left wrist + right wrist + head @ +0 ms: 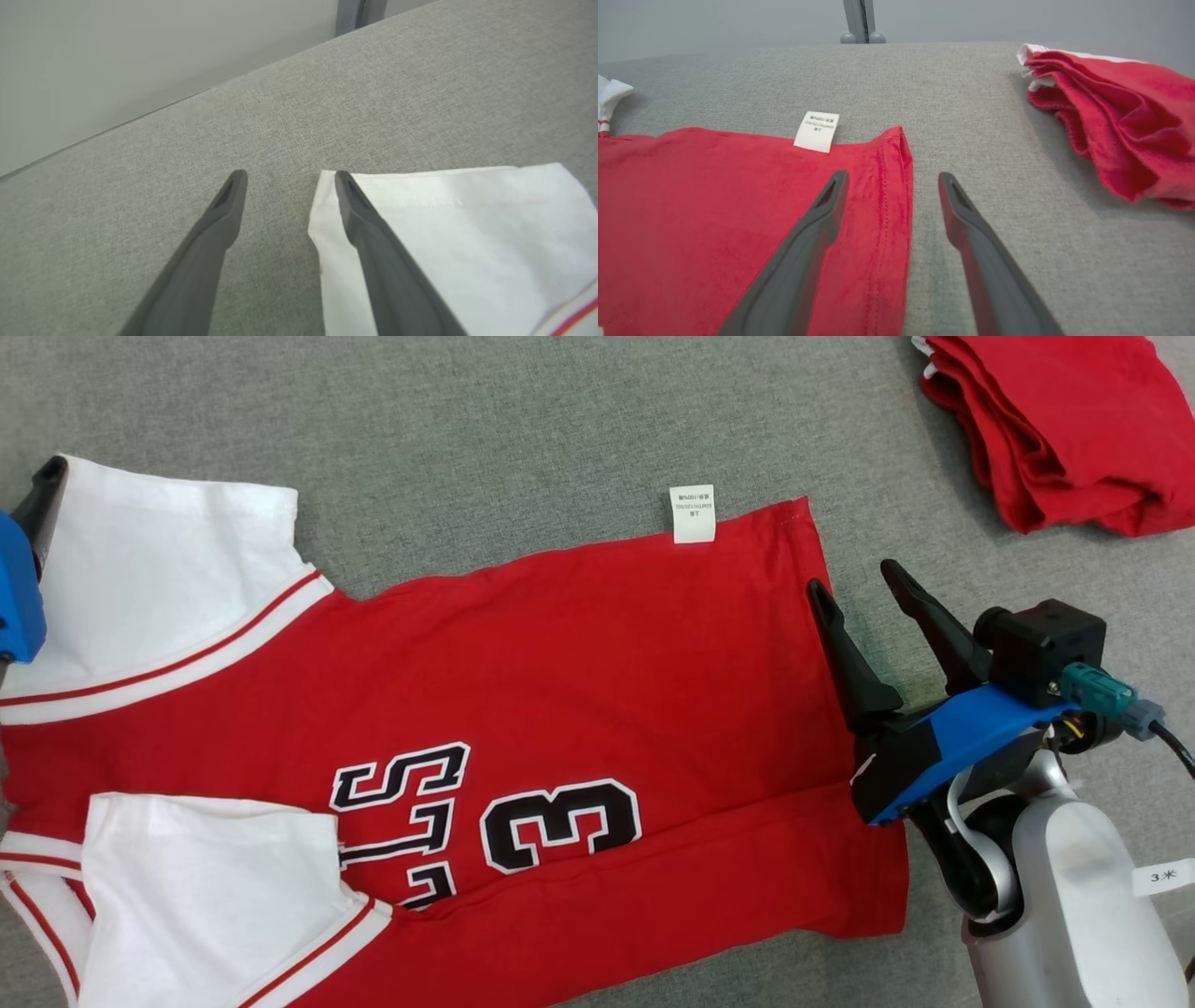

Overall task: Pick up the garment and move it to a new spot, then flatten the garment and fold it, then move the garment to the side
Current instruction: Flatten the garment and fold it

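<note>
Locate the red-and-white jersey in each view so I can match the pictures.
Head view: jersey spread across centre and left, hem by the right pincer.
Left wrist view: its white sleeve, lower right, by the left pincer.
Right wrist view: red body and hem, left half.
Shared landmark: the grey fabric surface under it.

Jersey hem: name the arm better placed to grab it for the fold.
Likely right. The right pincer stands open astride the jersey's hem, one finger over it, one over the grey surface. The left pincer is at the white sleeve, the other end.
</note>
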